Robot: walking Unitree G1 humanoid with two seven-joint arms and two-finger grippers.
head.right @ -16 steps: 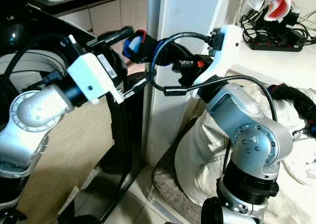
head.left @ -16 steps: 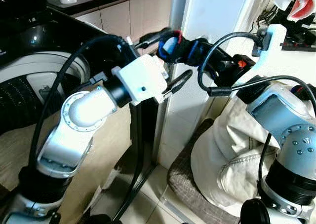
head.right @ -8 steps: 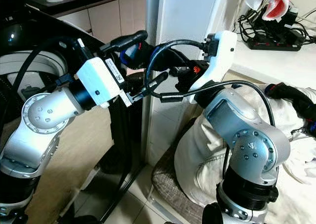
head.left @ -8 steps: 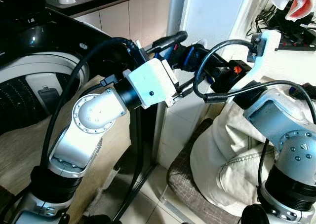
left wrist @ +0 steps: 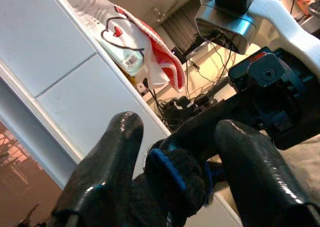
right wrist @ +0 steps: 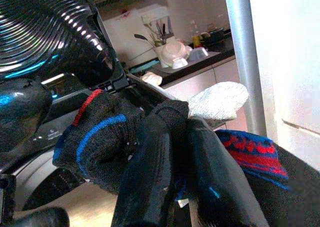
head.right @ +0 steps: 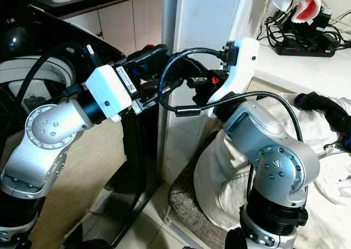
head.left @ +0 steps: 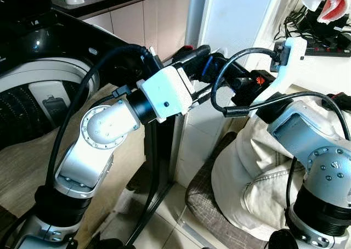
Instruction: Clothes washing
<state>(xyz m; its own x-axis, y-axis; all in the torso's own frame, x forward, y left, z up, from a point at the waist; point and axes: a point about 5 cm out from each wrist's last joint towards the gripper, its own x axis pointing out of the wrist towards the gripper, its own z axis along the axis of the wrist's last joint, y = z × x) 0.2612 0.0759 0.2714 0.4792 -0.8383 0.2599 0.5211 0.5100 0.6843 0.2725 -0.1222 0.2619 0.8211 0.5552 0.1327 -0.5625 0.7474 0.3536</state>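
Both grippers, right gripper [right wrist: 175,152] pinched on the dark knitted sock [right wrist: 100,137] and left gripper [left wrist: 175,177] straddling it at frame centre, are at soft, light fabric, best taken mid-bundle.

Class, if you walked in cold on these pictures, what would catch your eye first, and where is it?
The two grippers meet mid-air in front of the white pillar: the left gripper straddles and the right gripper grips a dark sock with blue and red stripes. To the left stands the washing machine; lower right, a heap of cream clothes.
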